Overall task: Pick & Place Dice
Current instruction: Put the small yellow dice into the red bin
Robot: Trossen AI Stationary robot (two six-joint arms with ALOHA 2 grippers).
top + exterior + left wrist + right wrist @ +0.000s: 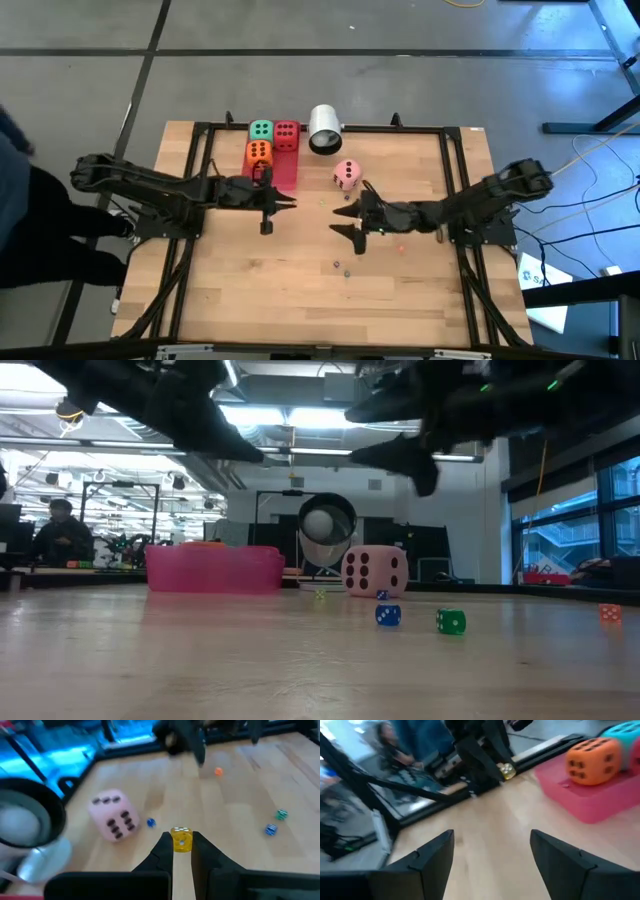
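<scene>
Three of four big dice look placed: green die (261, 129), red die (286, 132) and orange die (258, 152) sit on the pink tray (285, 172) at the far-left part of the bench (300, 290). The pink die (347, 173) is the one left, on bare wood right of the tray, just beside the white cylinder (324, 129) held up on a stand at the far edge. The left tool (268, 205) hovers just in front of the tray, fingers pinched shut on a tiny yellow die (181, 840), clear in the left wrist view, so it appears to be handling a small die, not the pink one. The right tool (352, 216) hovers mid-bench, in front of the pink die, jaws wide open and holding nothing; the right wrist view shows only bare wood between its fingers (432, 857). Judgement: task mostly done, one big die outstanding, with the right tool best placed for it. Small dice are scattered on the wood: blue small die (388, 615), green small die (450, 621), orange small die (609, 613). The bench is light wood planks inside a black frame. The room is an open lab: grey floor, ceiling lights, windows at one side, a person (60, 532) seated far back.
</scene>
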